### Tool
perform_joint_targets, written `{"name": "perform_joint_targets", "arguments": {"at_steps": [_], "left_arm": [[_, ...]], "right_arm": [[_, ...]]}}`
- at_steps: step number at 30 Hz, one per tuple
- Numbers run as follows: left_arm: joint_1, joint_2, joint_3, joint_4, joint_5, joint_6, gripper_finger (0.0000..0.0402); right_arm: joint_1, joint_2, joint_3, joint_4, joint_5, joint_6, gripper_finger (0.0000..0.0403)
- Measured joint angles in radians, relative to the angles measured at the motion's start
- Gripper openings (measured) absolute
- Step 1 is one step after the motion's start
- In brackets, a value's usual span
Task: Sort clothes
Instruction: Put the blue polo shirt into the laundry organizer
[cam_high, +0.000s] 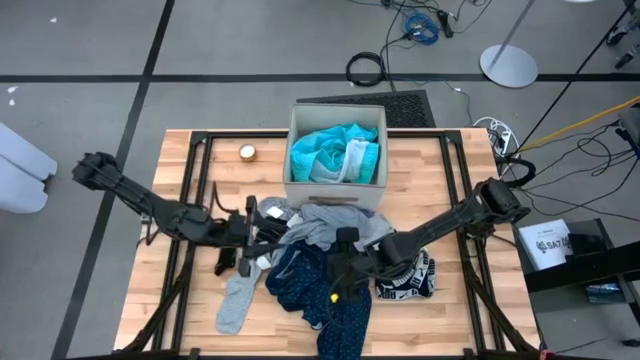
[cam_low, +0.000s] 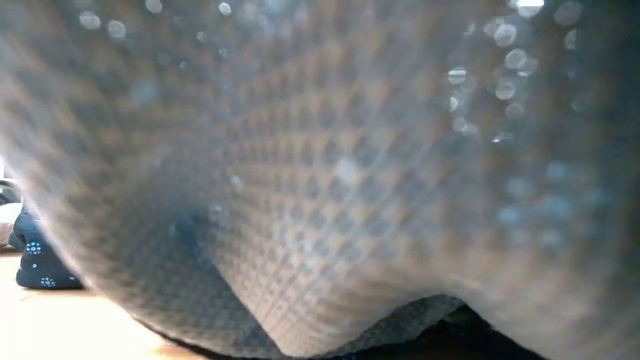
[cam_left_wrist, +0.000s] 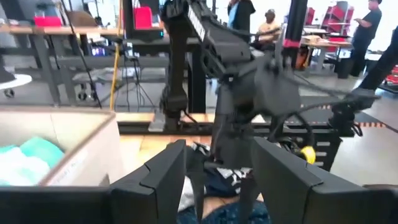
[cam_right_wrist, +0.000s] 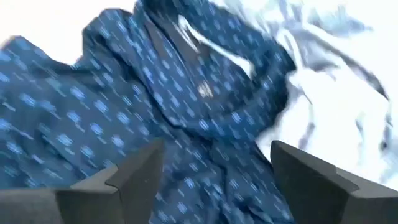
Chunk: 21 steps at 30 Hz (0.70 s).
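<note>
Directly beneath your right gripper (cam_right_wrist: 211, 171) lies the navy dotted garment (cam_high: 325, 285), with the pale grey garment (cam_high: 335, 225) just beyond it toward the beige box (cam_high: 335, 185). The fingers are spread wide with nothing between them, hovering over the navy folds, so you appear to be at the reach stage of picking this piece. The turquoise garment (cam_high: 335, 152) already sits inside the box. Your left gripper (cam_left_wrist: 214, 180) is also released, hanging beside the heap's left edge, with a grey sock (cam_high: 236, 300) on the table near it. A black-and-white patterned piece (cam_high: 410, 280) lies just off the right gripper's outer side. Next, you would likely lower onto a raised navy fold and pinch only that fabric, since the grey garment overlaps it and could lift along.
</note>
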Motion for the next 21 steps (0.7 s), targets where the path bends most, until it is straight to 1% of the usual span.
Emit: {"name": "perform_joint_targets", "arguments": {"at_steps": [5, 7, 10, 14, 16, 19, 21], "left_arm": [[-0.001, 0.068, 0.0, -0.005, -0.001, -0.005, 0.0189], [-0.001, 0.09, 0.0, -0.013, -0.003, -0.032, 0.0189], [-0.001, 0.105, 0.0, -0.068, -0.003, -0.112, 0.0189], [-0.016, 0.105, 0.0, -0.194, -0.004, -0.279, 0.0189], [-0.037, 0.105, 0.0, -0.254, -0.005, -0.337, 0.0189], [-0.067, 0.105, -0.001, -0.298, -0.015, -0.387, 0.0189], [-0.087, 0.107, -0.001, -0.307, -0.045, -0.402, 0.0189]], "right_arm": [[0.0, -0.001, -0.009, 0.057, -0.005, 0.0, 0.028], [-0.001, -0.001, -0.009, 0.066, -0.004, 0.0, 0.028], [-0.001, -0.001, -0.009, 0.072, -0.004, 0.0, 0.028], [0.0, 0.005, -0.009, 0.072, -0.004, 0.001, 0.028], [0.0, 0.005, -0.009, 0.072, -0.003, 0.002, 0.028], [0.0, 0.005, -0.009, 0.076, -0.002, -0.002, 0.028], [-0.001, 0.005, -0.009, 0.081, -0.002, -0.007, 0.0275]]}}
